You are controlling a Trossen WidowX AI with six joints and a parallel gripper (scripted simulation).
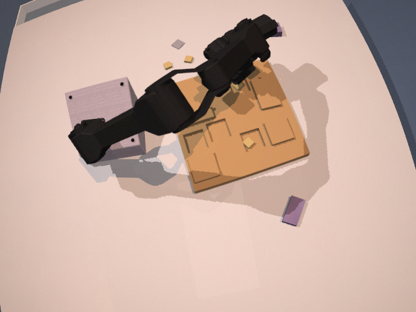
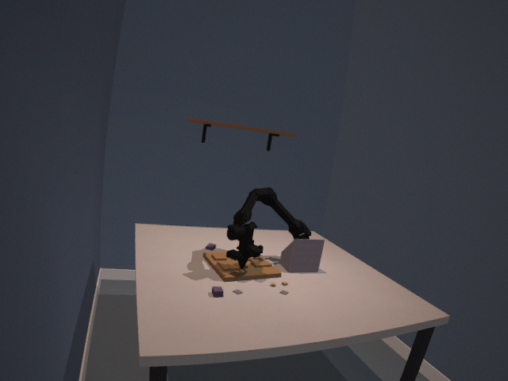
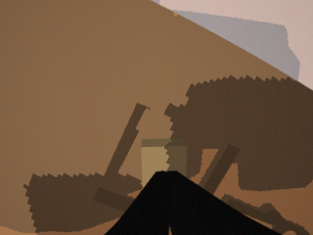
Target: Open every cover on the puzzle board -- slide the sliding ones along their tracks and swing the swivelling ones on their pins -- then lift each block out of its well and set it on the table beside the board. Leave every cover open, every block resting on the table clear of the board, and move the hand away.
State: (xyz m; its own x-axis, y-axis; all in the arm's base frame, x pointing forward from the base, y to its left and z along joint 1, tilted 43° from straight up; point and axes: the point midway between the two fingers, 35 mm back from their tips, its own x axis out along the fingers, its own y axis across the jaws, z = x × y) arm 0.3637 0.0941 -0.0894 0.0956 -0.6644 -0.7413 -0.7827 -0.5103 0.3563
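Over the board (image 1: 231,157) (image 2: 254,272), pincer (image 1: 238,82) (image 2: 242,266) (image 3: 166,182) closed, empty; yellow block (image 1: 236,86) (image 3: 154,159) judged light, stiff, best gripped by opposite sides.
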